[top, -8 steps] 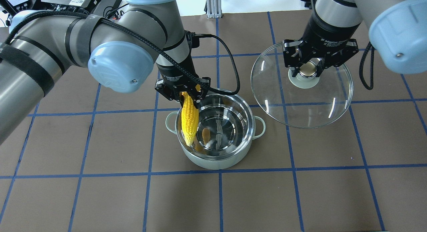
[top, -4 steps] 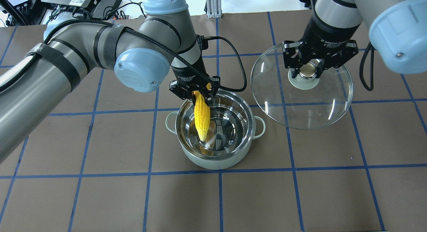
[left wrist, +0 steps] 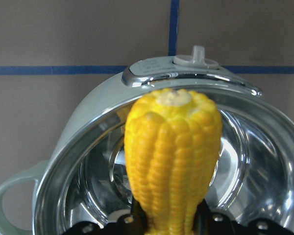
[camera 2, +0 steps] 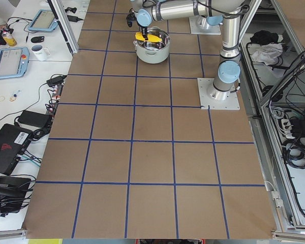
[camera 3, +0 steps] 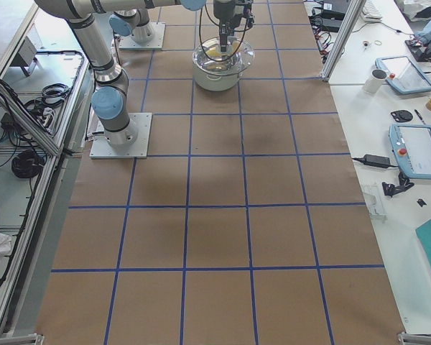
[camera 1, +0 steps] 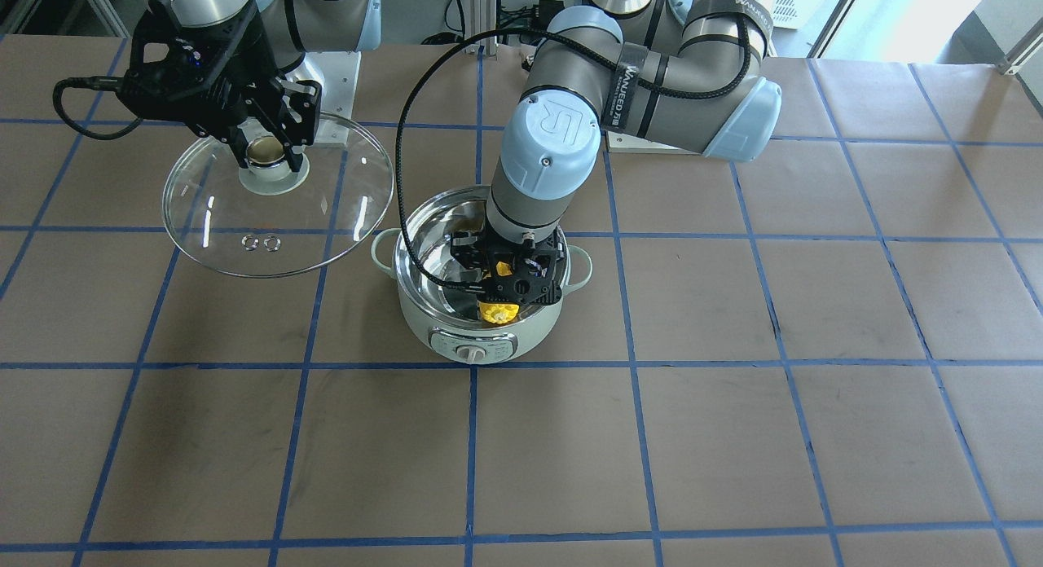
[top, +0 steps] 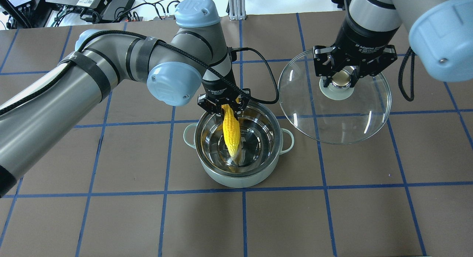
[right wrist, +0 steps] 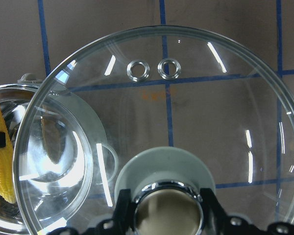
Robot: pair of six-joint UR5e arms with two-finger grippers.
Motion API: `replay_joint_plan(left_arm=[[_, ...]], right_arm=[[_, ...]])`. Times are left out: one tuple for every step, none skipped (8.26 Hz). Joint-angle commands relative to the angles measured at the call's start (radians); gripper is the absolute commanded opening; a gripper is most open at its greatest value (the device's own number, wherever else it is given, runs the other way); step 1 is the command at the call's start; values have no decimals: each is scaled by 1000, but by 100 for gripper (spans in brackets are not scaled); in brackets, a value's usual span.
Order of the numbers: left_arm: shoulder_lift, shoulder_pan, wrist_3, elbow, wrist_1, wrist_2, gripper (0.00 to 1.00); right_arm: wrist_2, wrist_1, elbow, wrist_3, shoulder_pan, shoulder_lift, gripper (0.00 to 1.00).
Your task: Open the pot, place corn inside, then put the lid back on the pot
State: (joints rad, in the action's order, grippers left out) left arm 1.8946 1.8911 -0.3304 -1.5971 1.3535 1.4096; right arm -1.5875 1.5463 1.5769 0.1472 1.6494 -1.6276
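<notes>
corn held over open pot, lid held off to the side

on the overhead view's left, the left pincer (top: 226, 108) is seen at the far rim of the pot (top: 221, 178), clamped narrow on one end of the corn (top: 231, 133). the corn is slanted down over the shiny steel interior, its free end aimed away from the control-panel side. in the left wrist view the held end is lined up with the panel dial (left wrist: 196, 58). whether the steel bottom is touched by the corn cannot be told.

the pot is set uncovered on the brown worktop (top: 111, 157), with a loop handle on each side. the front dial (camera 1: 471, 353) is faced away from the robot.

right of the pot, the lid (top: 332, 118) is held apart from it, dome up. its metallic knob (top: 340, 79) is gripped from above by the right pincer (top: 342, 79), closed on that knob. blue tape lines are seen through the glass. in the right wrist view, two vent rings (right wrist: 137, 70) are shown near the far edge, and part of the pot is seen through the lid's left side.
</notes>
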Motion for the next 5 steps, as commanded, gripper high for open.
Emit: replay_joint_plan(left_arm=[[29,48,-16,-1,-11,6,0],[29,49,5,-7,-11,8,0],[32,48,7,-23,-10,9,0],[43,48,4,-32,-14,15,0],[50,49,2,-30,-16,14,0]], right_arm=[[1,-3,0,-1,0,0,27],[1,-3,0,-1,0,0,26],[1,-3,0,0,1,0,26],[1,-3,0,0,0,0,26],[0,-3,0,0,0,0,26]])
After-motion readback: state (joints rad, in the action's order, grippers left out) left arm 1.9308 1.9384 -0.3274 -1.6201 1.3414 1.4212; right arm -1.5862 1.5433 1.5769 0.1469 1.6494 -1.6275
